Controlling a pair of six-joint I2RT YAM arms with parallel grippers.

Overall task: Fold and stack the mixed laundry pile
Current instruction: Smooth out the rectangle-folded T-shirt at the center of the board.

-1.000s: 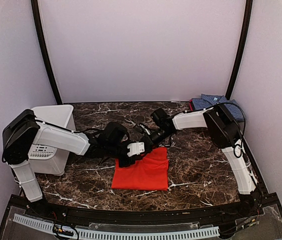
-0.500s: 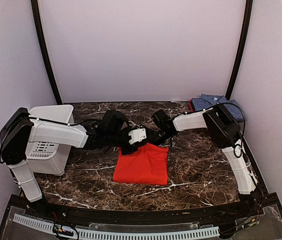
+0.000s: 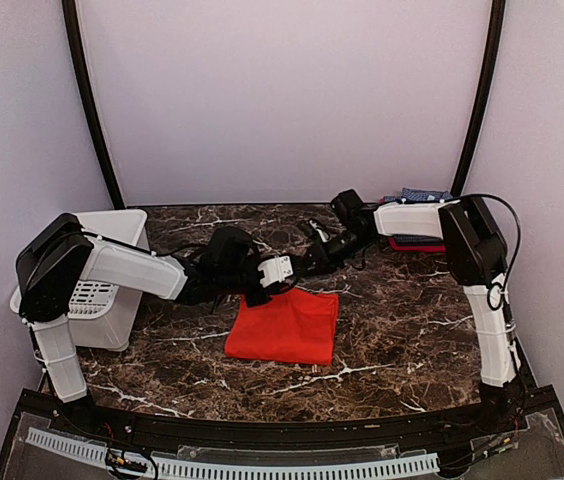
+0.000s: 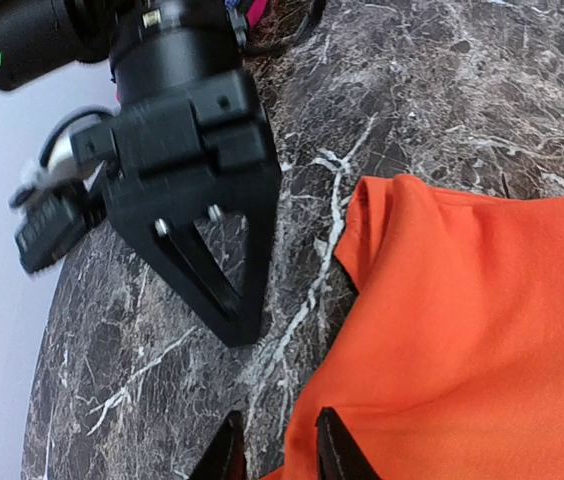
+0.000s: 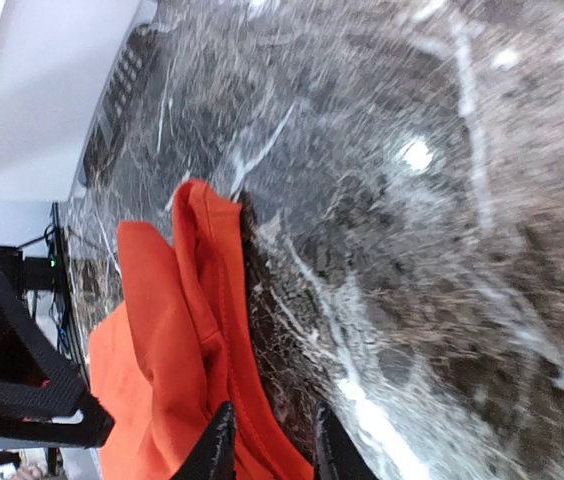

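Note:
The bright orange-red shirt (image 3: 282, 328) lies folded on the marble table (image 3: 402, 320), near the middle. My left gripper (image 3: 262, 297) is above the middle of its far edge. In the left wrist view the left gripper (image 4: 279, 455) stands slightly open, with the shirt's edge (image 4: 462, 330) lying loose by one fingertip. My right gripper (image 3: 296, 282) hovers at the shirt's far edge. In its own view the right gripper (image 5: 270, 450) is slightly open over the shirt's hem (image 5: 212, 330). The blue-and-white checked shirt (image 3: 424, 195) lies at the far right, mostly hidden behind the right arm.
A white slotted basket (image 3: 112, 218) stands at the left edge, partly under the left arm. A red band (image 3: 417, 243) shows beneath the right forearm at the far right. The right gripper's black fingers (image 4: 237, 325) point down close in front of my left gripper.
Both grippers held the shirt's far edge up about a second ago. They have opened, and the shirt now lies flat. The right arm's elbow has swung toward the back right.

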